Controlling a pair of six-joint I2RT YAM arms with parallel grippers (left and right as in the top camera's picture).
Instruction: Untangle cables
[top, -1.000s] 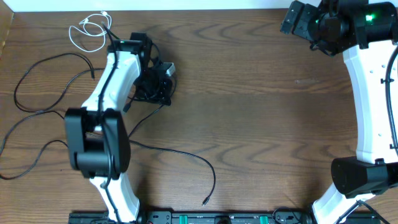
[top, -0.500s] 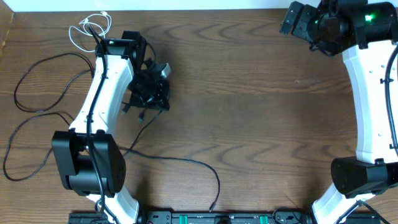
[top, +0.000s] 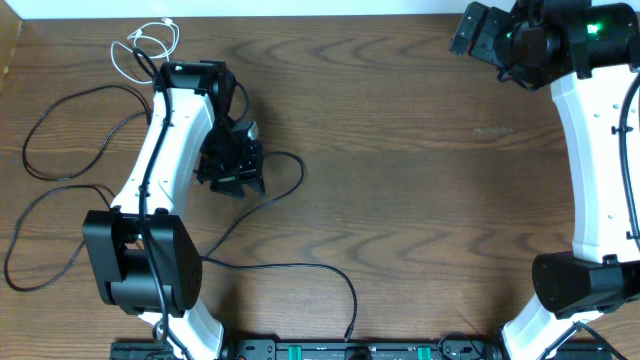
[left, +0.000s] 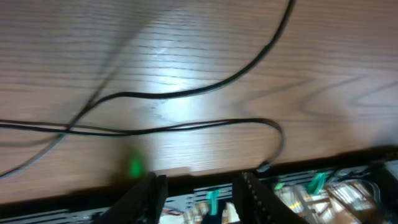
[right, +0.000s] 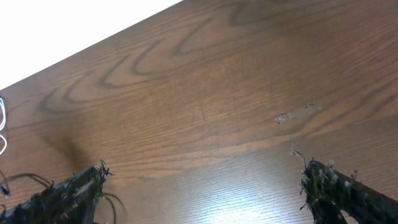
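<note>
Moved: we see the left gripper (top: 232, 165) drawn back across the table (top: 420, 200), its jaws now parted and empty.
Black cables (top: 300, 268): one loops just beside that gripper; the others trail to its left and behind it.
White cord (top: 140, 50): far-left corner, apart.
Right gripper (top: 478, 30): wide, empty, well apart.

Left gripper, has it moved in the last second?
Yes. The left gripper moved away from the far edge of the table, toward the robot's base, and slightly left.
</note>
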